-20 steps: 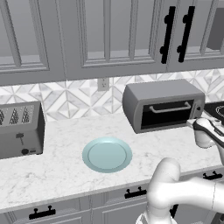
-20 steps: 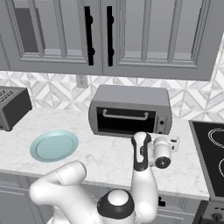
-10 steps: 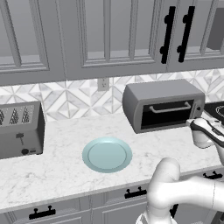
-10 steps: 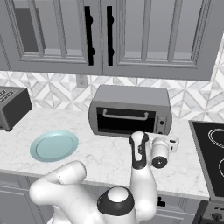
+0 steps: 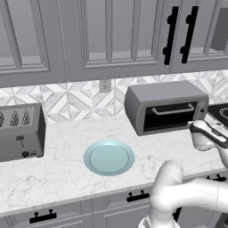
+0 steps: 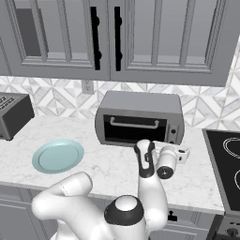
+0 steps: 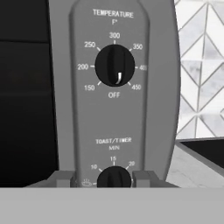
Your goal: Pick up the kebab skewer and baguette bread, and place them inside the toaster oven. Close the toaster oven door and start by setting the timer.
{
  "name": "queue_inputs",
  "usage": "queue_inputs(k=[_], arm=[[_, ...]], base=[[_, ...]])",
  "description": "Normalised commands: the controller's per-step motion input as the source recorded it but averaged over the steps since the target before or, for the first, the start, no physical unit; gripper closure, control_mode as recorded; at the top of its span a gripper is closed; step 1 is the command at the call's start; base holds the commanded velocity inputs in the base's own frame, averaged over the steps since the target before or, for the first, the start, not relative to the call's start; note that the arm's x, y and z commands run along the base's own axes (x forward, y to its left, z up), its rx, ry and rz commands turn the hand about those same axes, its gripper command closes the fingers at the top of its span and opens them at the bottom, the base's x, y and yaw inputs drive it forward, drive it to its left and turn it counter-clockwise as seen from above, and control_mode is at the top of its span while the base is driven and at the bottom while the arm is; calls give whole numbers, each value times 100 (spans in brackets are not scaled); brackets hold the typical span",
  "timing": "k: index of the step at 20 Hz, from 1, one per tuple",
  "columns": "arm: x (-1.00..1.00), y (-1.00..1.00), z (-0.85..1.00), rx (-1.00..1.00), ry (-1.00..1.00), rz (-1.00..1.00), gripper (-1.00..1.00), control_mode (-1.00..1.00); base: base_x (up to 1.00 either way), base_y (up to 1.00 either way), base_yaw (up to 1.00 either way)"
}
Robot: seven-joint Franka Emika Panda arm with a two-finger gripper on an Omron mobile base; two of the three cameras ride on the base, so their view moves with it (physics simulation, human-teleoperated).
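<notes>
Toaster oven (image 5: 165,107) at the back right of the marble counter (image 5: 67,169), against the patterned backsplash, toaster oven door (image 6: 136,131) shut with its silver bar handle across the top of the dark glass. Timer (image 7: 113,178) low on the narrow grey right-hand panel, marked TOAST/TIMER MIN, directly ahead of the gripper (image 7: 103,178) in the hand view, its dark knob sitting between the two grey fingertips (image 7: 61,178), one on each side. Jaws narrowed close around the knob; actual contact with it impossible to tell, so clamped or merely flanking left undecided. Temperature knob (image 7: 114,65) higher on the same panel, white pointer near OFF, well above the fingertips.

Arm raised from the base and bent sharply at the elbow, white forearm upright in the right base view, wrist (image 6: 166,161) turned level so the hand points straight at the oven's right end. Same hand (image 5: 207,135) seen at the right edge of the left base view, just in front of the oven's knob side, above the counter edge.

Pale blue plate (image 5: 109,157) on the counter, well left of the oven. Grey slotted toaster (image 5: 20,132) at the far left. Black cooktop (image 6: 227,168) just right of the oven.
</notes>
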Motion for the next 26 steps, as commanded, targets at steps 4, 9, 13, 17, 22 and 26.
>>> queue_inputs(k=[4,9,13,17,22,26], arm=[[0,0,0,0,0,0,100,-100],[0,0,0,0,0,5,100,-100],[0,0,0,1,0,6,100,-100],[0,-1,0,0,0,7,100,-100],[0,0,0,0,0,8,100,-100],[0,0,0,0,0,8,100,-100]], base=[[0,0,0],[0,0,0],[0,0,0],[0,0,0],[0,0,0],[0,0,0]])
